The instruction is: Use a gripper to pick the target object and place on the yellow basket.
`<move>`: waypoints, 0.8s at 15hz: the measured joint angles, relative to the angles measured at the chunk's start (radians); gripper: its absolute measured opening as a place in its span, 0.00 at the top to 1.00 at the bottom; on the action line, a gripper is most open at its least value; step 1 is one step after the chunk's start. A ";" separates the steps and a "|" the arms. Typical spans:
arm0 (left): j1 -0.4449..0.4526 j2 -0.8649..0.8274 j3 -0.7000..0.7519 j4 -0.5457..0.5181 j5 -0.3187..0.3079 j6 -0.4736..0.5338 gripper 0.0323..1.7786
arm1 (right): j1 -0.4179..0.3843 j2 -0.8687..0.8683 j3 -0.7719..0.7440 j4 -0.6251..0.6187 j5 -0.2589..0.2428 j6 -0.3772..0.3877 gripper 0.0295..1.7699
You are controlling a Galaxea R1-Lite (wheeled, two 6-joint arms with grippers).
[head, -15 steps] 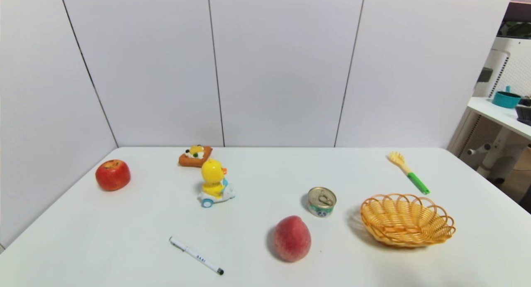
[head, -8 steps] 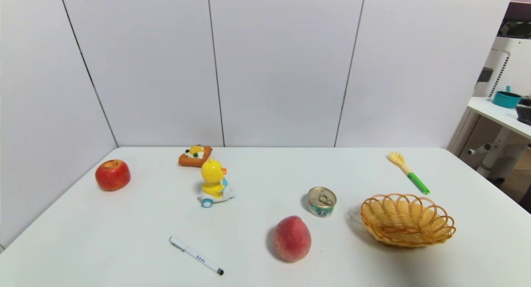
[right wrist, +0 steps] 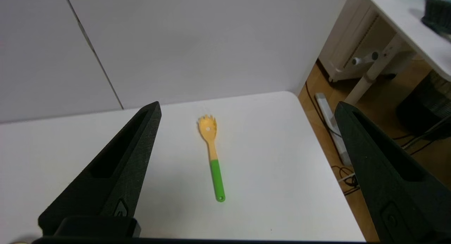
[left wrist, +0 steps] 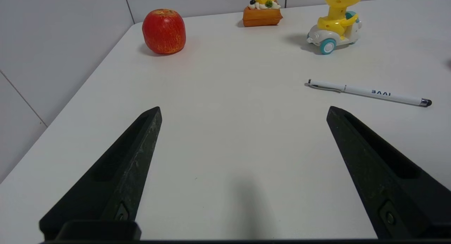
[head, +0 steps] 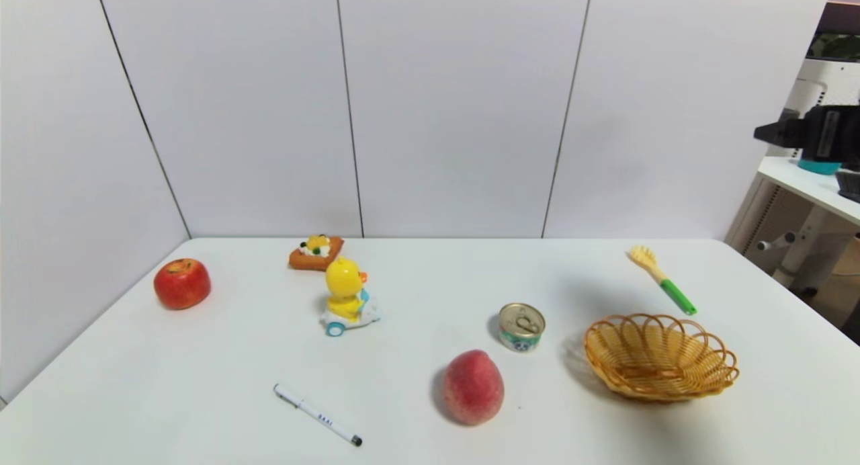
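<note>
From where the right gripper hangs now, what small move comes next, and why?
Probably ease the right gripper down toward the green handle, jaws kept apart: the utensil lies flat on the table, between the open fingers in the wrist view, nothing touching it.

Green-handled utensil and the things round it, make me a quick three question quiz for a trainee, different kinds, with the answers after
1. True or false: the green-handled utensil lies inside the wicker basket.
2. Multiple choice: which thing stands nearest the basket? A) the apple B) the tin can C) the pen
3. Fill in the blank: the right gripper is raised above the table with its jaws ____ .

Key: 1. false; 2. B; 3. open
</note>
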State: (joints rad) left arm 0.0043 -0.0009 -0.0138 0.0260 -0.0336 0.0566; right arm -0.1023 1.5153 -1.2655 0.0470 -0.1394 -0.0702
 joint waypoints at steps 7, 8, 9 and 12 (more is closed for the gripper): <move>0.000 0.000 0.000 0.000 0.000 0.000 0.05 | -0.003 0.254 -0.051 0.042 0.026 -0.060 0.04; 0.000 0.000 0.000 0.000 0.000 0.000 0.05 | -0.002 0.291 -0.072 0.043 0.024 -0.058 0.04; 0.000 0.000 0.000 0.000 0.000 0.000 0.05 | -0.002 0.324 -0.091 0.044 0.024 -0.057 0.04; 0.000 0.000 0.000 0.000 0.000 0.000 0.05 | -0.003 0.417 -0.123 0.045 0.023 -0.051 0.04</move>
State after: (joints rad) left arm 0.0043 -0.0013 -0.0138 0.0260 -0.0336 0.0566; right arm -0.1049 1.9326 -1.3887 0.0917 -0.1160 -0.1215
